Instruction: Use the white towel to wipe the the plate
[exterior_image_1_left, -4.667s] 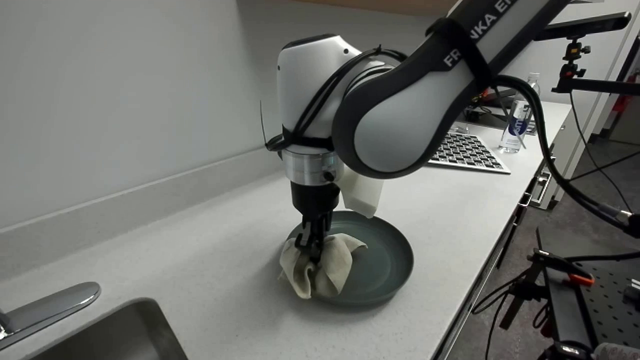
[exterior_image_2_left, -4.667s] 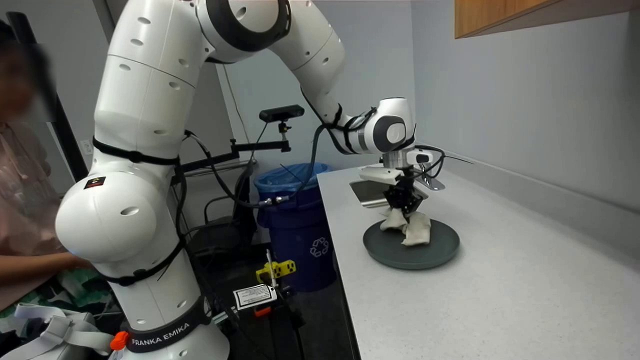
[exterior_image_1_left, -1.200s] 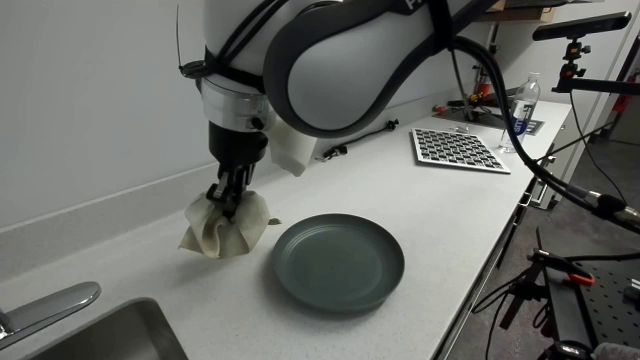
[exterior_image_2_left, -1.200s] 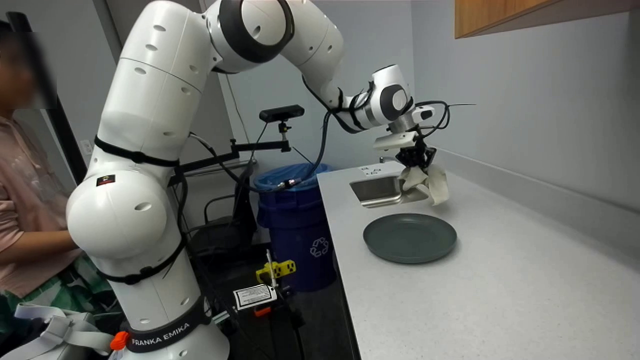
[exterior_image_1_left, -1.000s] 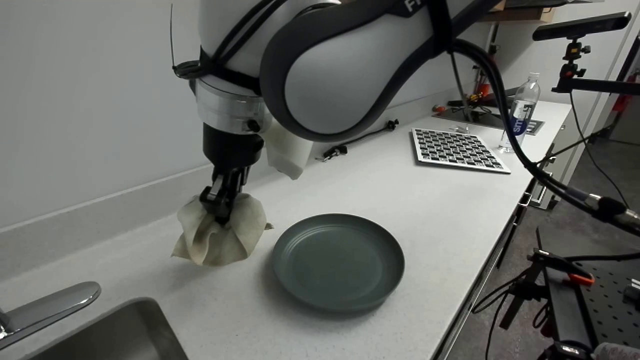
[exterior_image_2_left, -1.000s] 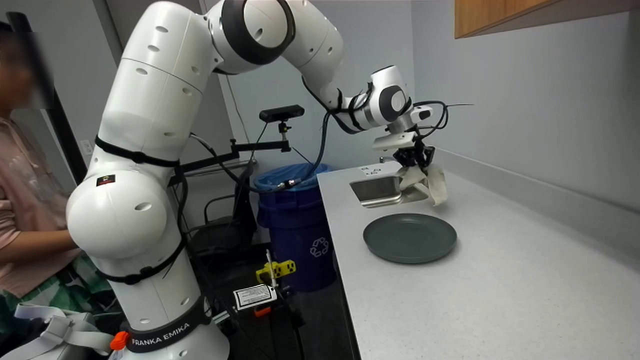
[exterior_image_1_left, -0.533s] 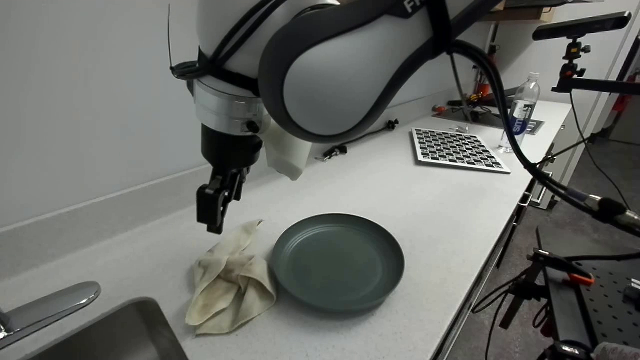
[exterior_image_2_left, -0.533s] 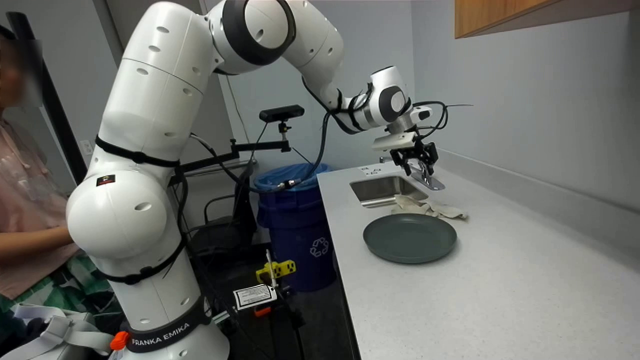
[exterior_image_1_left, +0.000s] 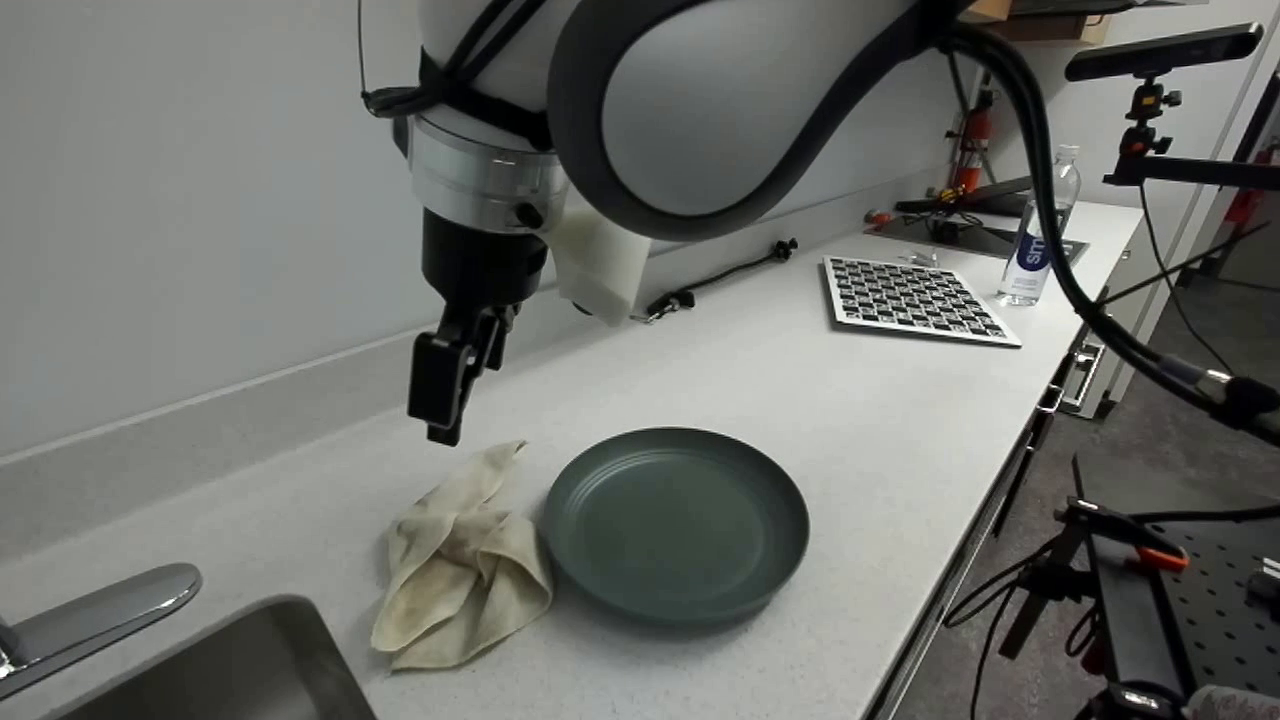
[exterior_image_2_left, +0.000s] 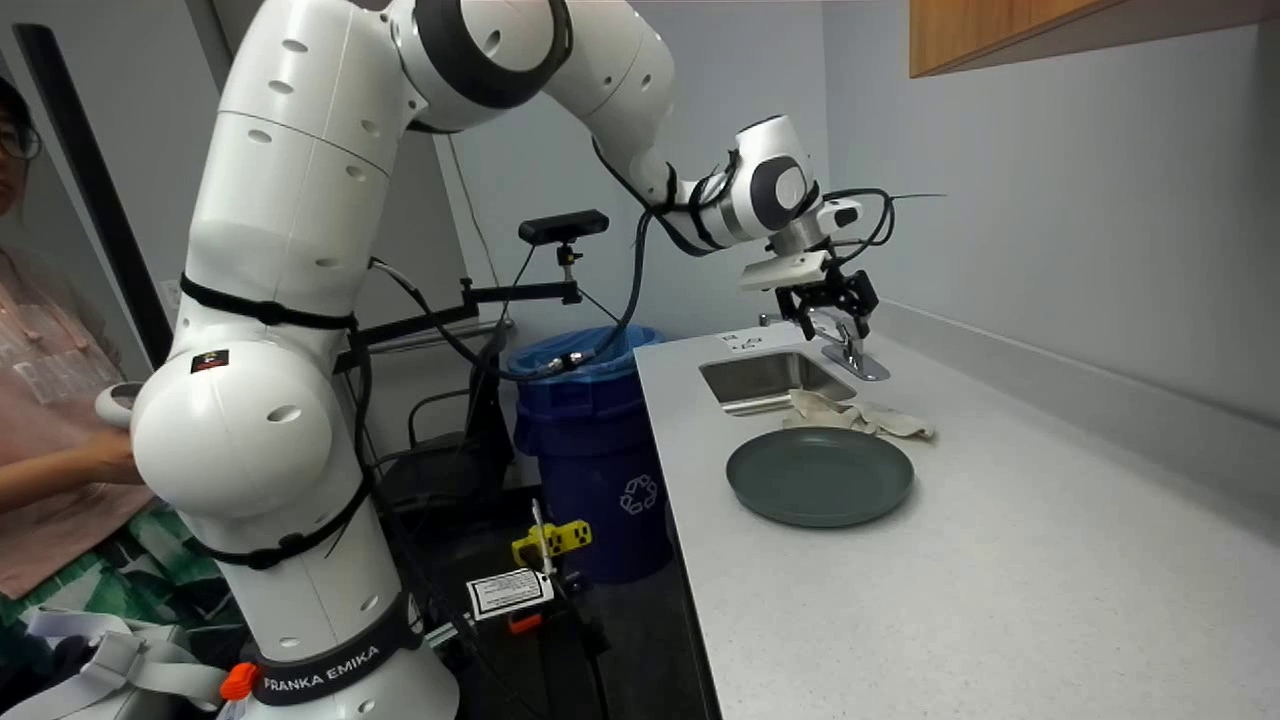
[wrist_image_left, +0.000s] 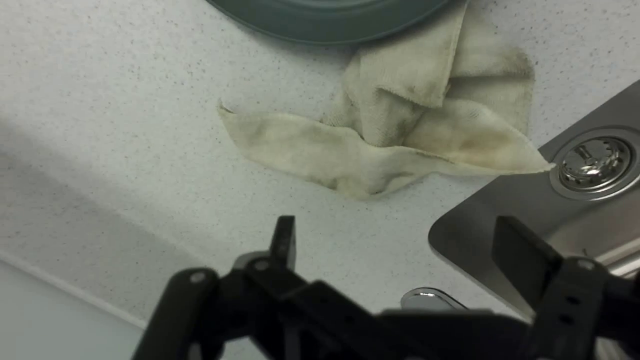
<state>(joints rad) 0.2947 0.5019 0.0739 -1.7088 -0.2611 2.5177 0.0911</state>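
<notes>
"The black two-fingered pincer (wrist_image_left: 395, 226) has risen clearly; the round dark-green plate (exterior_image_1_left: 680, 525) has shifted slightly."

"Holding anything?"

"Nothing: its jaws stand apart, high to one side of the plate. The crumpled off-white cloth towel (exterior_image_1_left: 465, 572) lies on the speckled white tabletop (exterior_image_1_left: 780, 390), just beside the plate."

"What could go wrong?"

"If more wiping is due, a shallow grab at loose folds might slip, or hard pressing might slide the plate."

"And the views?"

"The round steel drain strainer (wrist_image_left: 592, 162), past the towel from the plate, shows only in the wrist view."
</notes>
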